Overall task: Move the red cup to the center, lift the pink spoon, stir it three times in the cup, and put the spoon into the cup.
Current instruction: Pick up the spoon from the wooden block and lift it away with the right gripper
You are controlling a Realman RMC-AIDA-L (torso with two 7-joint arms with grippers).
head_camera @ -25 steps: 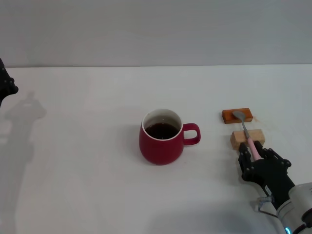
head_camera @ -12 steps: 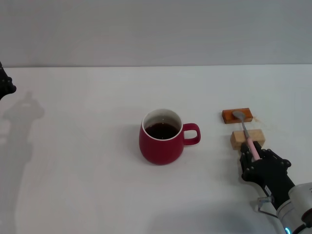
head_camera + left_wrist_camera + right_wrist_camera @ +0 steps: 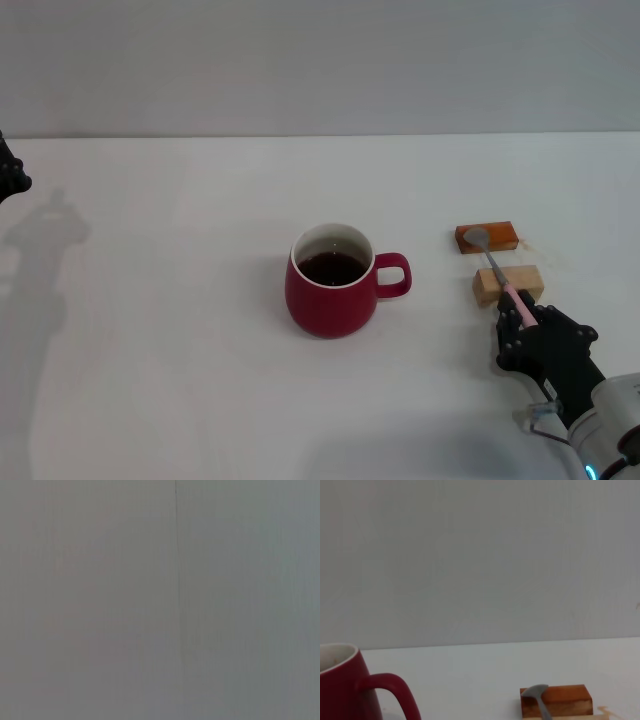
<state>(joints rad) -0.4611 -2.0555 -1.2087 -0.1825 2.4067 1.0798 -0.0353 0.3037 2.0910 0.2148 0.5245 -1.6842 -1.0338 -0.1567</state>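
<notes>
The red cup [image 3: 330, 283] stands in the middle of the white table, handle pointing right, with dark liquid inside. Part of it shows in the right wrist view [image 3: 342, 690]. The pink spoon [image 3: 505, 285] lies across two small blocks at the right. Its grey bowl is over the orange block and shows in the right wrist view [image 3: 537, 692]. My right gripper [image 3: 522, 320] is at the near right, closing on the pink handle's near end. My left gripper [image 3: 10, 175] is parked at the far left edge, only partly in view.
An orange block [image 3: 497, 238] and a pale wooden block [image 3: 510, 283] sit right of the cup under the spoon. The orange block also shows in the right wrist view [image 3: 561, 700]. The left wrist view shows only a grey wall.
The spoon's bowl has shifted a little to the left over the orange block, and the right gripper has closed slightly. The cup has not moved.
</notes>
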